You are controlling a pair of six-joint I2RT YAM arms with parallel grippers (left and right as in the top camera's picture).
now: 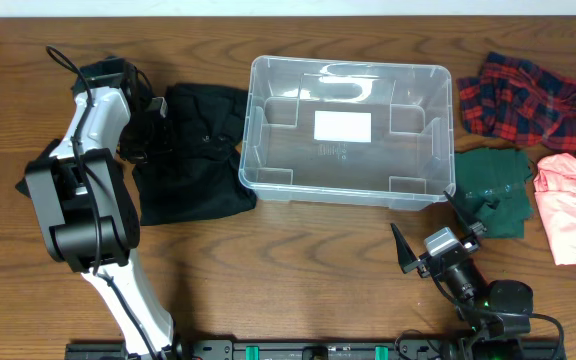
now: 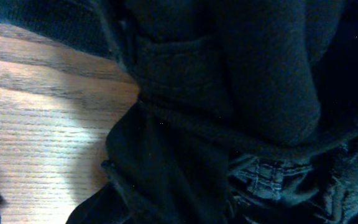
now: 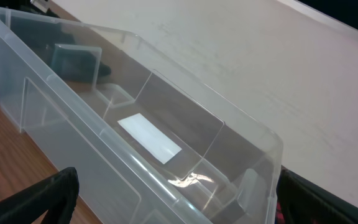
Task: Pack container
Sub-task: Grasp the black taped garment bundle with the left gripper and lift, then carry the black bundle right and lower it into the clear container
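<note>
My L gripper [image 1: 151, 128] on black clothes [image 1: 203, 160], mid-left, jaws: can't tell. R gripper [image 1: 424, 214] lower right, jaws spread, near container [image 1: 348, 193].

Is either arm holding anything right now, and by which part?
The right gripper is open and empty. The left gripper is down on the left edge of the black garment, but whether it grips the cloth cannot be told.

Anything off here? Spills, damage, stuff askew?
Nothing stands out. The container is upright, empty and intact; the black garment, plaid garment, green garment and pink garment lie loose on the table beside it.
</note>
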